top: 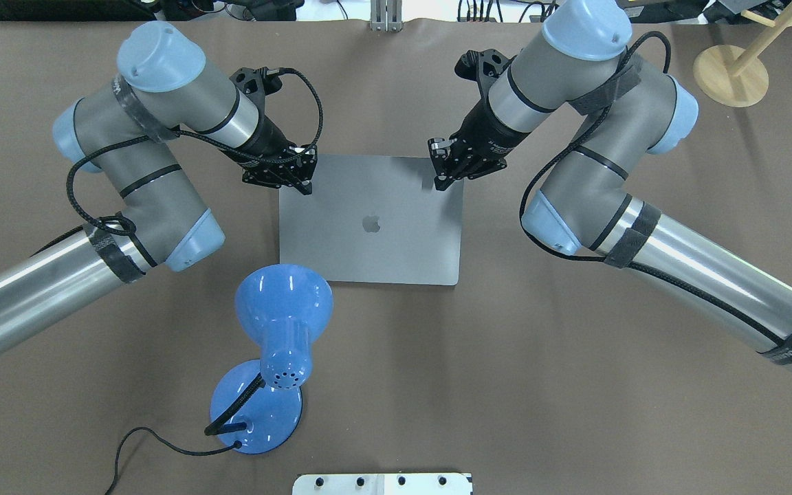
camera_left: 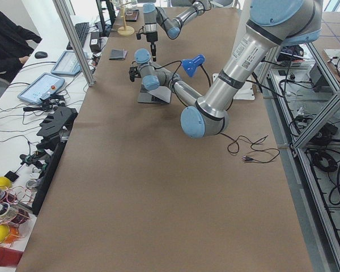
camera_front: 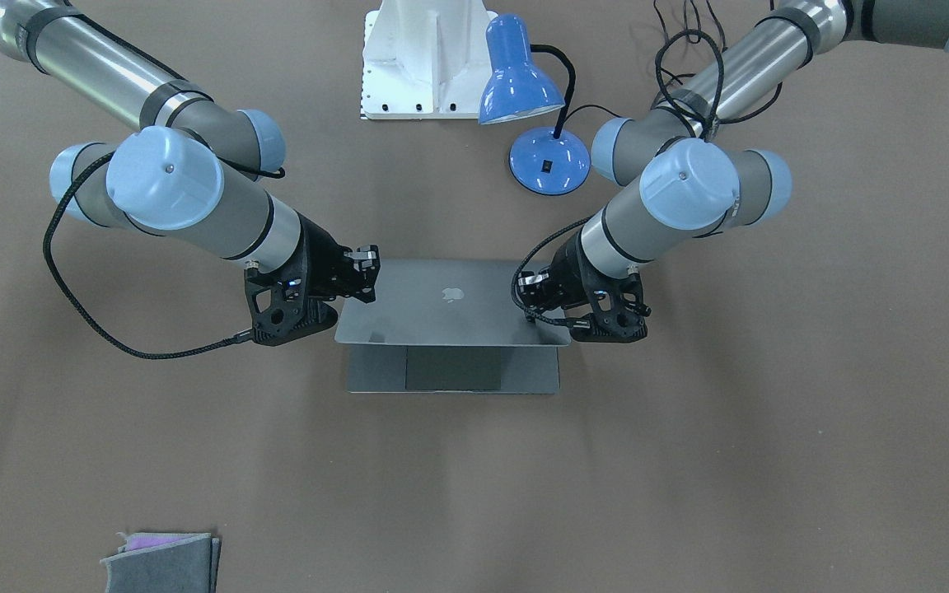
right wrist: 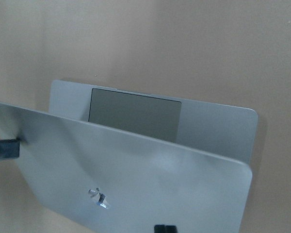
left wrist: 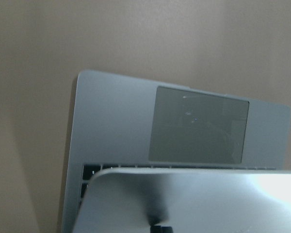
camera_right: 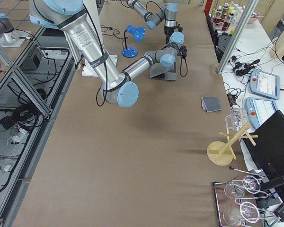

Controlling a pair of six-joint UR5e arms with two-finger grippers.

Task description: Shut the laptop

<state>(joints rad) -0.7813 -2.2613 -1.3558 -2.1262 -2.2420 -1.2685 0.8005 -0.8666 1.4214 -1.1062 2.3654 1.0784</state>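
The grey laptop [top: 382, 227] lies mid-table with its lid [camera_front: 450, 305], apple logo up, tilted low over the base. Only the palm rest and trackpad [camera_front: 454, 371] still show. My left gripper [top: 302, 184] is shut, with its fingertips pressed on the lid's far left corner. My right gripper [top: 442, 180] is shut, with its fingertips above the lid's far right corner. The left wrist view shows the lid [left wrist: 194, 204] over the keyboard. The right wrist view shows the lid [right wrist: 136, 179] slanting over the base.
A blue desk lamp [top: 279, 323] with a black cord stands near the laptop's hinge side, on my left. A white mount plate [camera_front: 425, 66] is at the robot's base. A folded grey cloth [camera_front: 161, 560] lies far off. A wooden stand [top: 729, 75] is at the far right.
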